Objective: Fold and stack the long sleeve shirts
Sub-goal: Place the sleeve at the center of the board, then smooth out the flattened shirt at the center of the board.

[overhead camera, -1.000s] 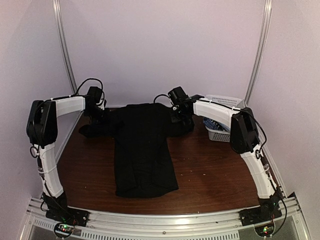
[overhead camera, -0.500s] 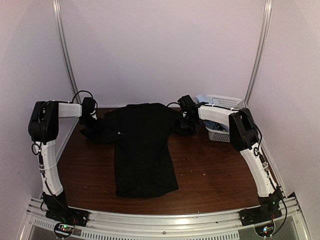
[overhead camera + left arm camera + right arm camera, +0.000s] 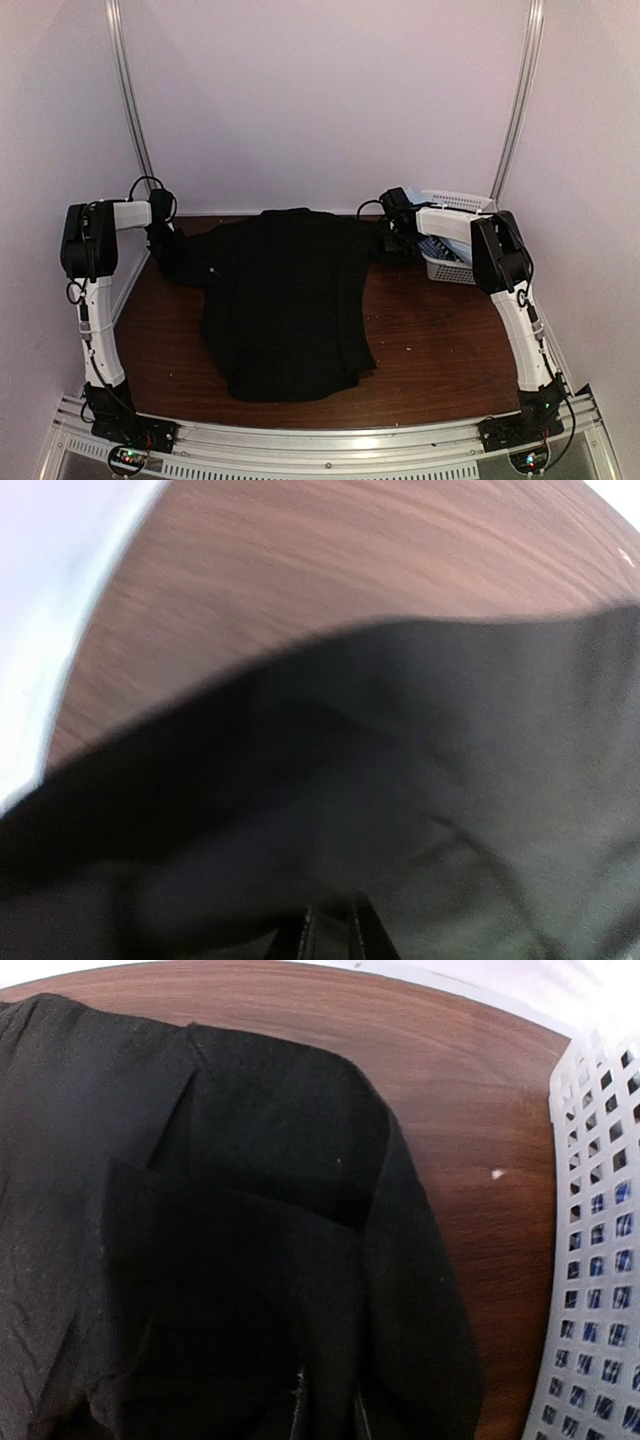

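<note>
The black long sleeve shirt (image 3: pixel 285 300) lies spread flat on the wooden table (image 3: pixel 440 330), collar end toward the far wall. My left gripper (image 3: pixel 165 248) is at its far left edge, fingers close together with black cloth (image 3: pixel 400 780) pinched between them (image 3: pixel 333 930). At the shirt's far right edge sits my right gripper (image 3: pixel 392 245), its narrow fingers (image 3: pixel 328 1415) also shut on a fold of the black cloth (image 3: pixel 250 1210). Blue-and-white patterned cloth (image 3: pixel 600 1260) shows through the basket's lattice.
A white plastic lattice basket (image 3: pixel 452 200) stands at the far right of the table, just right of my right gripper; its wall (image 3: pixel 600 1140) fills the right edge of the right wrist view. The pale side walls stand close to both arms.
Both grippers have moved apart, left further left and right further right, each pulling the shirt's side along. The black shirt now lies much wider across the table.
</note>
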You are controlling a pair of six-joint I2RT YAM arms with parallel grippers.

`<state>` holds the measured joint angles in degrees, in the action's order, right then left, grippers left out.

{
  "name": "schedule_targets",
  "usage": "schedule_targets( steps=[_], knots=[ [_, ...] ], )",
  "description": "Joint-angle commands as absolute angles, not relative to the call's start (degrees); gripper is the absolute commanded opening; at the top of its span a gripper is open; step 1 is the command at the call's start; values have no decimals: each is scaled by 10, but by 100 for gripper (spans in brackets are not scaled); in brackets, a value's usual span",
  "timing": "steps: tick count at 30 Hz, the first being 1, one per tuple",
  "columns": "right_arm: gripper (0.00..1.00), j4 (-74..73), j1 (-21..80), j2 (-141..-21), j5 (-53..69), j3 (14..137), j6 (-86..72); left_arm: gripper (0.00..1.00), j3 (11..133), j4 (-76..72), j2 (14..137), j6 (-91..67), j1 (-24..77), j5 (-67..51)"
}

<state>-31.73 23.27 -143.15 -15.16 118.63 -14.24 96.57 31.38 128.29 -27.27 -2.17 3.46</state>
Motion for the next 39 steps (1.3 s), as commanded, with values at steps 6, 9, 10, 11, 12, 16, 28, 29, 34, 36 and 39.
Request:
schedule_targets(
  steps=[6,9,10,11,12,16,28,29,34,36,39],
  knots=[
    [33,-366,232,-1406,-152,1181,-101,22,1082,390,1311,-217,-28,56],
    [46,-370,250,-1392,-151,1188,-92,28,1096,398,1295,-209,-14,52],
    [51,-373,255,-1388,-155,1192,-92,30,1094,398,1285,-209,-9,50],
    [55,-377,260,-1382,-159,1193,-93,31,1091,398,1274,-211,-4,51],
    [59,-380,264,-1375,-163,1192,-96,33,1088,398,1264,-213,-2,51],
    [71,-384,277,-1327,-178,1164,-112,38,1054,386,1213,-225,31,42],
    [66,-300,386,-1177,-98,936,-163,40,816,261,1104,-302,169,-65],
    [62,-296,399,-1174,-85,926,-169,40,799,255,1102,-307,176,-70],
    [42,-257,446,-1174,-36,872,-201,40,710,218,1090,-320,185,-72],
    [38,-240,453,-1177,-20,848,-211,40,677,212,1081,-322,185,-62],
    [35,-219,456,-1182,-5,806,-221,40,650,208,1071,-319,185,-51]
  ],
)
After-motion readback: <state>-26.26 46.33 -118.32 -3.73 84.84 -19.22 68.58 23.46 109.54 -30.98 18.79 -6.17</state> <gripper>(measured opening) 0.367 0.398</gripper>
